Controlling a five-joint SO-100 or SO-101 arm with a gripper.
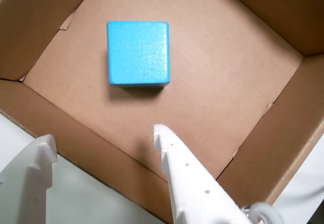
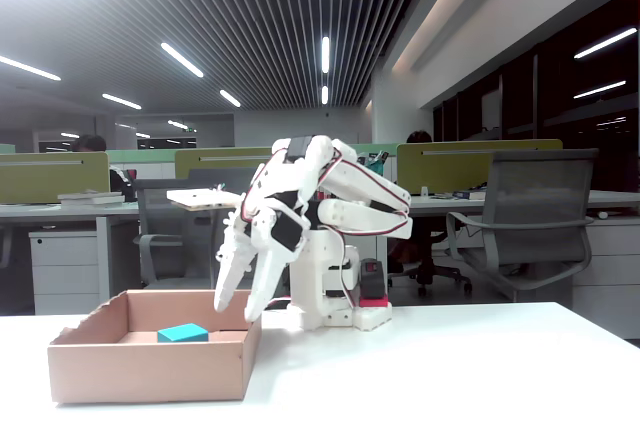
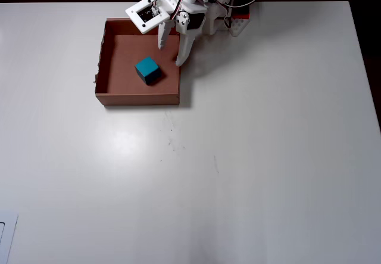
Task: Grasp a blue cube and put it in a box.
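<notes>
One blue cube (image 1: pixel 137 53), one box (image 1: pixel 283 11), one arm (image 2: pixel 330 203)

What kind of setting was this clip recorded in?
Most likely an open-plan office: the fixed view shows desks with green partitions, a mesh office chair and linear ceiling lights behind the white table.

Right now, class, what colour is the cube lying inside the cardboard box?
The blue cube is a bright cyan-blue, plain and unpatterned; the wrist view shows it best.

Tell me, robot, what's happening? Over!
Gripper open, empty, above box edge. Blue cube resting on box floor, apart from fingers. Nothing in the way.
</notes>
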